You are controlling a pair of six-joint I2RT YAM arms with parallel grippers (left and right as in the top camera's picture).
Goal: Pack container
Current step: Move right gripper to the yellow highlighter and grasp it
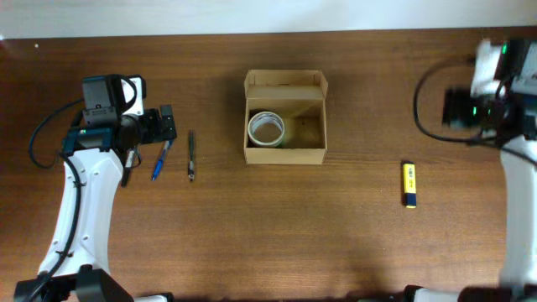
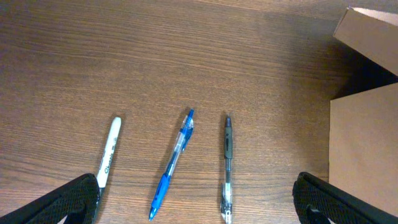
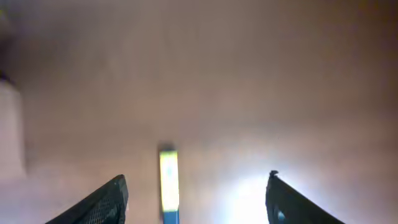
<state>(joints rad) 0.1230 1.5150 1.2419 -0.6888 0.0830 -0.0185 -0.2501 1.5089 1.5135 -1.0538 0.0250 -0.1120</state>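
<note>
Cardboard box [image 1: 285, 117] sits in the middle of the table [image 1: 336, 252], tape roll [image 1: 266, 128] inside its left half. Off to its left: marker [image 2: 109, 152], pen [image 2: 172, 165], second pen [image 2: 227, 168] nearest it. Small stick-shaped thing [image 1: 409, 184] lies well off right.

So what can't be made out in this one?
- Marker: partly hidden under the left arm in the overhead view; the left wrist shows it too.
- Yellow item: the right wrist view is blurred with glare, and in the overhead it is too small to identify.
- Box: cut off by the right edge in the left wrist view, so its inside is unseen there.
</note>
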